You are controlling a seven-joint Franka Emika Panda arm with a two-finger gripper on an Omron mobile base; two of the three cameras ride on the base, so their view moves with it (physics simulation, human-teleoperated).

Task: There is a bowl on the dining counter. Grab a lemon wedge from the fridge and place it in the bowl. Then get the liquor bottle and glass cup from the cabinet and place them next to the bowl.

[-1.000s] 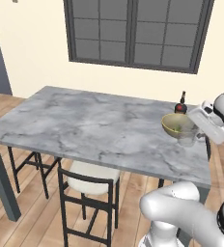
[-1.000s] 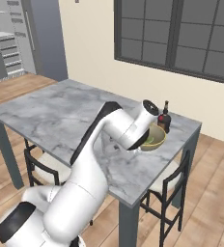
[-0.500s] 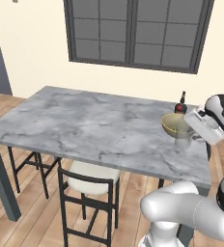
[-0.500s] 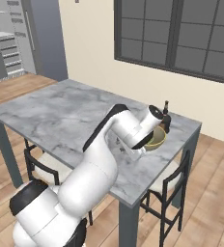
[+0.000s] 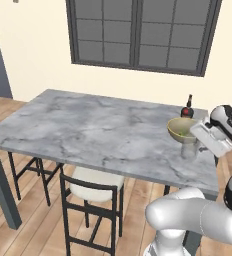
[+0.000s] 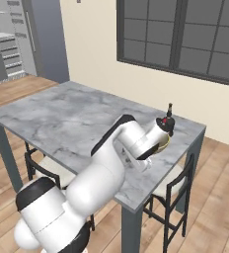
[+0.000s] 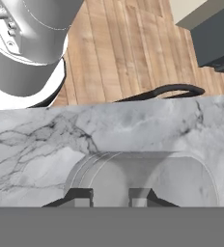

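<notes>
Just clear tapered glass cup [image 5: 189, 148] upright.

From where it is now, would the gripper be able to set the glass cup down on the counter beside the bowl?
Probably yes. The gripper holds the glass cup low over bare dining counter, right next to the bowl, with nothing beneath it.

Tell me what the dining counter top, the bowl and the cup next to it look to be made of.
Dining counter: polished marble by its look, pale grey with darker veins. Bowl: matte glazed ceramic, perhaps; opaque olive-tan with a paler rim. Glass cup: clear glass or clear plastic; the marble shows through it, so it is hard to tell which.
</notes>
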